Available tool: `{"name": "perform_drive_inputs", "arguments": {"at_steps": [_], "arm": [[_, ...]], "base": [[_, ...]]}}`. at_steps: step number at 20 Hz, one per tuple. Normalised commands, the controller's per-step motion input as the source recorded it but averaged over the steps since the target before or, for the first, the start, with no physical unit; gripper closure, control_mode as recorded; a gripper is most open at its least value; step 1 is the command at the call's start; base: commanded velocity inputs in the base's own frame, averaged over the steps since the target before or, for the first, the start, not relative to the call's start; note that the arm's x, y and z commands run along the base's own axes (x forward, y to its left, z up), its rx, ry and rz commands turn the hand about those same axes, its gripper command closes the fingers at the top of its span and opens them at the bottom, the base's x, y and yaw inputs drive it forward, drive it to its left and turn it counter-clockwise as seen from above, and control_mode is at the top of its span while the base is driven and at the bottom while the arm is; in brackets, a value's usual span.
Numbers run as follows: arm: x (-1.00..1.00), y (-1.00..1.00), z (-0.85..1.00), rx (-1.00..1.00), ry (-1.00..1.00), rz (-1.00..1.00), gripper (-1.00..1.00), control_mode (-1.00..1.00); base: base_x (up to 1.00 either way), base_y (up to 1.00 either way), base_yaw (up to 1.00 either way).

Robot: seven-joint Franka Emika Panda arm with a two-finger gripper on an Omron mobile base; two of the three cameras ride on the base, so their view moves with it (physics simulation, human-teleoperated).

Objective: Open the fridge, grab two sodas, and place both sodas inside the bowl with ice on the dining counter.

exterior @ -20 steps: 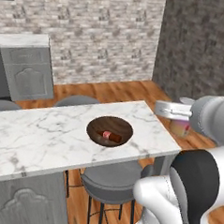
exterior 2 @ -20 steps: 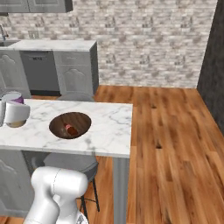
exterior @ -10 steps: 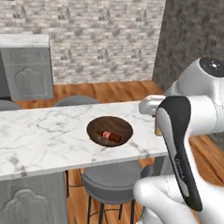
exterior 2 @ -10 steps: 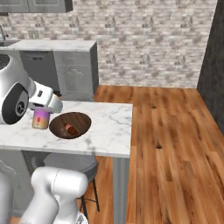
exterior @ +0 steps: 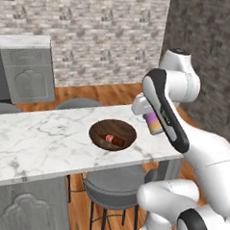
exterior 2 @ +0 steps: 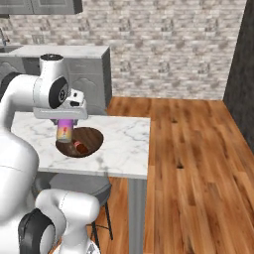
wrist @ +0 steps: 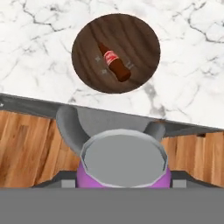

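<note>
1. The dining counter [exterior: 43, 141] is white marble with grey veins, and round grey stools [exterior: 113, 186] are tucked under it.
2. Behind it are a stone-brick wall [exterior 2: 163, 44] and a wood floor [exterior 2: 198, 163].
3. The gripper [exterior 2: 65, 121] clasps the purple soda [exterior 2: 64, 131] in the air just short of the counter's near edge.
4. The reddish soda [wrist: 114, 62] lies inside the bowl.
</note>
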Motion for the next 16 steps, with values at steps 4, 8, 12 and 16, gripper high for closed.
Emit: {"name": "perform_drive_inputs", "arguments": {"at_steps": [4,8,12,16], "arm": [[0.66,0.19,-0.62,-0.13,0.00,0.32,1.00,-1.00],[0.54,0.25,-0.60,-0.15,-0.01,0.28,1.00,-1.00],[0.43,0.20,-0.44,-0.11,-0.01,0.23,1.00,-1.00],[0.37,0.20,-0.32,-0.06,-0.01,0.19,1.00,-1.00]], "base": [[0.00,0.00,0.00],[0.00,0.00,0.00],[0.00,0.00,0.00],[0.00,0.00,0.00]]}}
